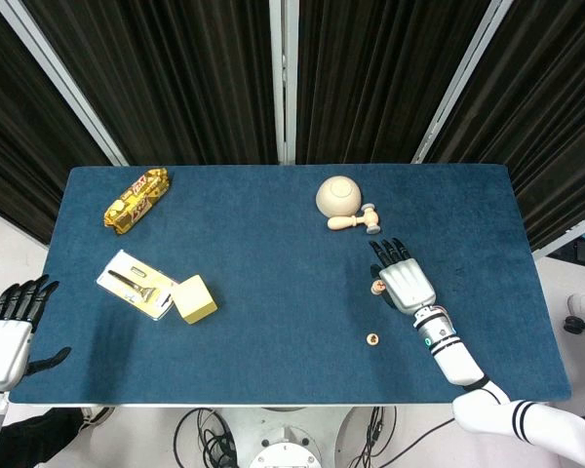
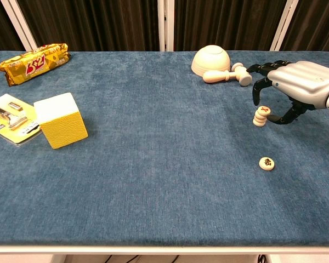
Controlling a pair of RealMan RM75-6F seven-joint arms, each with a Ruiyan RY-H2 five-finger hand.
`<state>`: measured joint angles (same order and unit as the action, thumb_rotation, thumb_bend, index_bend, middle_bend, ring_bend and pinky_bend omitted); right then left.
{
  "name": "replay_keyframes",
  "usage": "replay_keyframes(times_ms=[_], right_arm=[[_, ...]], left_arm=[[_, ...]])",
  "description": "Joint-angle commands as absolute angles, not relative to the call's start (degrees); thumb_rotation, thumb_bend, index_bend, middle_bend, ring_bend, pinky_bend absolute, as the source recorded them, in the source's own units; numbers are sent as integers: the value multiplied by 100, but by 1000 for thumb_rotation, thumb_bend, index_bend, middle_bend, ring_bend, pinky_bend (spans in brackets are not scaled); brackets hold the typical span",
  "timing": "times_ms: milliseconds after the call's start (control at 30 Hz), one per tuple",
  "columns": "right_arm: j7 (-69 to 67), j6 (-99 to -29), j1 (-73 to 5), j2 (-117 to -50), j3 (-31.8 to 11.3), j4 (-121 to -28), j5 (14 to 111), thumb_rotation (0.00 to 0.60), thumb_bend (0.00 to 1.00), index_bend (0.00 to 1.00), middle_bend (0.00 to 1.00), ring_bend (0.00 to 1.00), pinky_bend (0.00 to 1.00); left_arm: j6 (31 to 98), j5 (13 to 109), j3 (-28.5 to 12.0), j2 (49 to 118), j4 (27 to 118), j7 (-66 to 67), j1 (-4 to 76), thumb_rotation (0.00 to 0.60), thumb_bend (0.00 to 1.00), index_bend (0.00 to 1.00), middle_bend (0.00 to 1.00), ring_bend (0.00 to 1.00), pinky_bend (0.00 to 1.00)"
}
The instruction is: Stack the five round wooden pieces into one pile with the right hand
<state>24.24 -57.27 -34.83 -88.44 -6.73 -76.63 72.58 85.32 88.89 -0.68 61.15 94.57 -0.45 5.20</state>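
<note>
Right hand over the pile, one piece loose.
Right hand (image 2: 296, 82) arched above the pile (image 2: 260, 116), fingers spread, apparently grasping nothing, probably just releasing the top piece. Loose piece (image 2: 267, 163) lies nearer the front edge than the pile. Left hand (image 1: 10, 327) idle, released, off-table.

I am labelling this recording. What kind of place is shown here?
Probably a robot lab or test booth: a blue-covered table before black curtains, cables on the floor, and unrelated props such as a snack pack and yellow block.
</note>
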Motion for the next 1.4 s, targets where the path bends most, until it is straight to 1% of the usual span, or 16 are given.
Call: replay_keyframes(times_ms=[33, 100, 133, 300, 400, 567, 667, 767, 1000, 1400], right_arm=[[2422, -5727, -3485, -8835, -670, -7676, 7252, 600, 263, 263, 8, 0, 0], [2412, -5738, -3483, -8820, -668, -7697, 7254, 600, 263, 210, 7, 0, 0], [2399, -5751, -3479, -8806, -666, -7721, 7261, 600, 262, 203, 7, 0, 0], [2286, -5963, -3412, -8652, -633, -7969, 7460, 600, 261, 201, 7, 0, 0], [2212, -6152, -3336, -8473, -521, -8251, 7741, 600, 260, 201, 8, 0, 0], [2076, -6212, -3248, -8121, -140, -8691, 8301, 600, 259, 237, 6, 0, 0], [2124, -6093, -3228, -7974, 109, -8742, 8520, 600, 254, 257, 0, 0, 0], [2126, -6040, -3167, -7949, 223, -8736, 8545, 600, 249, 275, 0, 0, 0], [2067, -5960, -3079, -8018, 362, -8635, 8610, 600, 245, 326, 0, 0, 0], [1897, -5919, -3007, -8106, 486, -8662, 8825, 600, 245, 376, 0, 0, 0]], left_arm=[[8530, 8883, -71, 6116, 9456, -41, 520, 600, 136, 77, 0, 0, 0], [8526, 8876, -72, 6118, 9456, -37, 521, 600, 136, 77, 0, 0, 0], [8528, 8877, -73, 6117, 9457, -38, 521, 600, 136, 77, 0, 0, 0], [8537, 8890, -71, 6113, 9455, -41, 519, 600, 136, 77, 0, 0, 0], [8541, 8901, -71, 6112, 9458, -40, 522, 600, 136, 77, 0, 0, 0], [8533, 8921, -58, 6111, 9476, -32, 525, 600, 136, 77, 0, 0, 0], [8506, 8891, -58, 6107, 9489, -55, 527, 600, 136, 76, 0, 0, 0], [8496, 8882, -55, 6100, 9500, -46, 527, 600, 136, 77, 0, 0, 0], [8481, 8882, -52, 6099, 9504, -38, 534, 600, 136, 77, 0, 0, 0], [8492, 8896, -52, 6088, 9496, -84, 534, 600, 136, 77, 0, 0, 0]])
